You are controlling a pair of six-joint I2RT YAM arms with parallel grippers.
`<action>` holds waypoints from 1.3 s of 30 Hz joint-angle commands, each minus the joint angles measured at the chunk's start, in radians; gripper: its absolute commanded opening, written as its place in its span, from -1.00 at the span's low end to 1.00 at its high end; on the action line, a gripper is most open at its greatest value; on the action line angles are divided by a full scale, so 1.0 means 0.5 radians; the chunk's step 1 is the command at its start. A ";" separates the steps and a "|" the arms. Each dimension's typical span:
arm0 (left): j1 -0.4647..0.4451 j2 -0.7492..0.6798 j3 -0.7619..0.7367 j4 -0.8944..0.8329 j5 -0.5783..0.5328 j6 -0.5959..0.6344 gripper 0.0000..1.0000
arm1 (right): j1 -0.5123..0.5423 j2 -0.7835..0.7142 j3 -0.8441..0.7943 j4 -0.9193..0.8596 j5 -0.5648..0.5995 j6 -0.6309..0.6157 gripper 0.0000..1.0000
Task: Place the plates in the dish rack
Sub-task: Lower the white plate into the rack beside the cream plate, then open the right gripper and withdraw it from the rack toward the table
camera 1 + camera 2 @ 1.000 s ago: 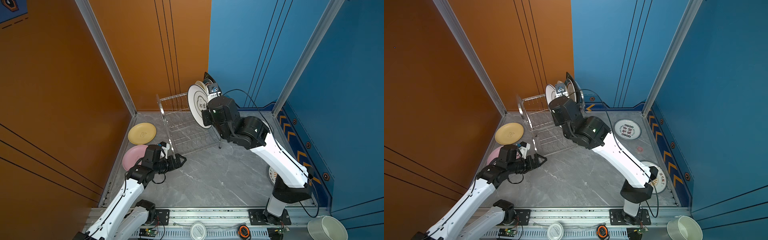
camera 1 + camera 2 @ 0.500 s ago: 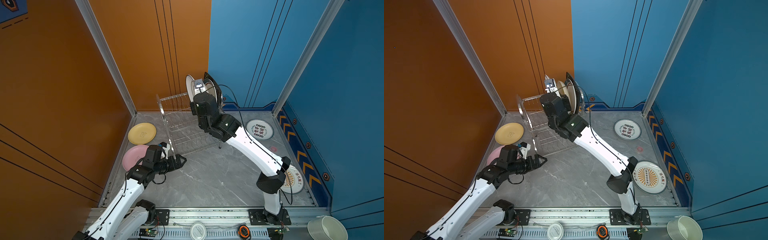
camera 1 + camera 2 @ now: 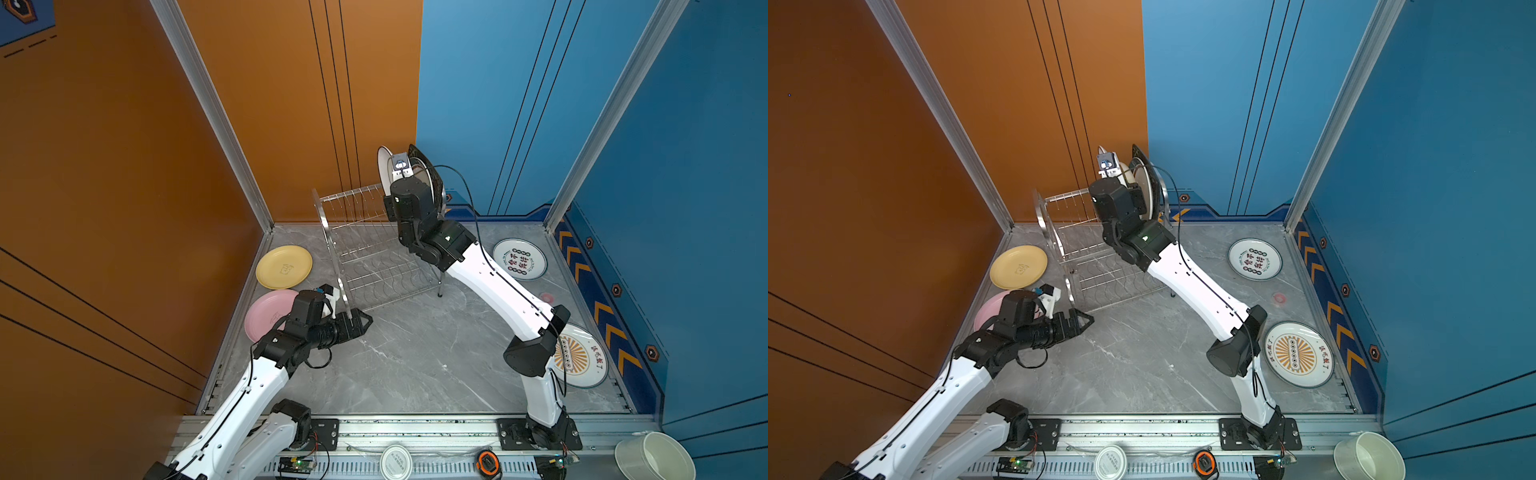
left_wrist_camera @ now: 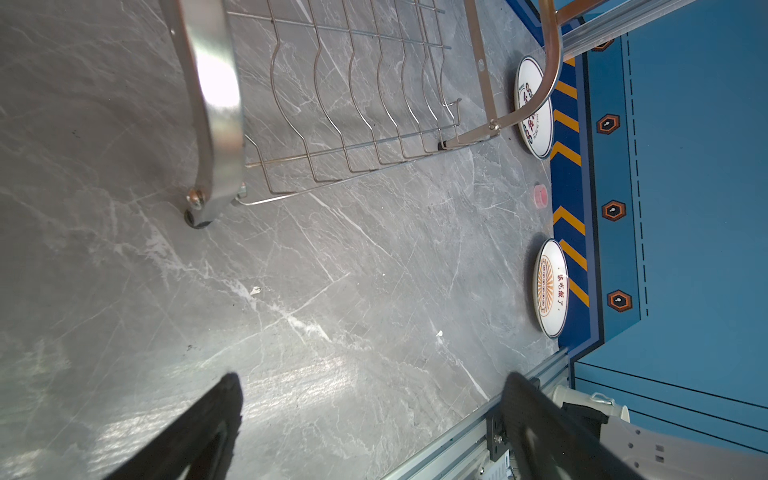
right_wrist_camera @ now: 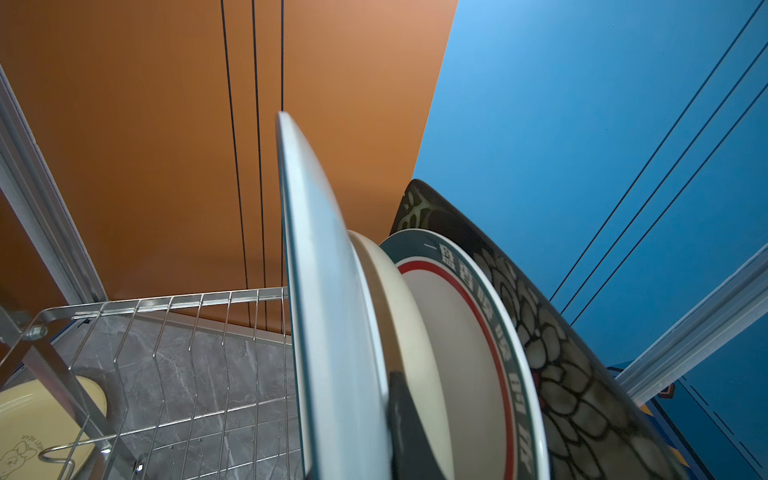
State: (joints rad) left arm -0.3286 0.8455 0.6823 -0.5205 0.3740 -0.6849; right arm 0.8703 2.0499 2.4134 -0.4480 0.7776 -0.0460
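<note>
Right hand (image 5: 374, 424) clamped on white plate (image 5: 324, 291), upright over dish rack (image 3: 365, 249) upper tier, crowded by 3 racked plates (image 5: 457, 332) just beside. Left hand (image 3: 361, 320) apart, empty, near rack's front leg; pink plate (image 3: 268, 311), yellow plate (image 3: 284, 267) flat behind it. 2 patterned plates (image 3: 519, 259) flat on counter (image 3: 415, 353).

We see a grey marbled floor (image 3: 415, 365) boxed in by orange walls (image 3: 291, 104), blue walls (image 3: 498, 83) and slanting aluminium posts (image 3: 208, 104).

Shiny polished steel dish rack (image 4: 218, 108), smooth grey marble-look table (image 3: 415, 365) with soft sheen, glossy glazed white plate (image 5: 332, 332), smooth matt yellow plate (image 3: 284, 267)
</note>
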 commanded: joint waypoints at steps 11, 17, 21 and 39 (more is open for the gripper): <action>-0.013 0.026 0.040 -0.031 -0.031 0.020 0.96 | -0.029 0.036 0.066 0.065 -0.015 -0.034 -1.00; -0.014 0.025 0.041 -0.032 -0.033 0.023 0.96 | -0.030 0.035 0.051 0.029 -0.023 -0.031 -1.00; -0.015 0.016 0.038 -0.034 -0.035 0.020 0.96 | -0.029 0.031 0.010 0.013 -0.027 -0.021 -1.00; -0.018 -0.042 0.018 -0.032 -0.048 -0.004 0.96 | -0.068 -0.035 -0.190 -0.056 -0.078 0.088 -0.89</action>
State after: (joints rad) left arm -0.3286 0.8413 0.6823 -0.5205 0.3660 -0.6849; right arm 0.8505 2.0628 2.3260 -0.4637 0.7547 -0.0311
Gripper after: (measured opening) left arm 0.982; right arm 0.122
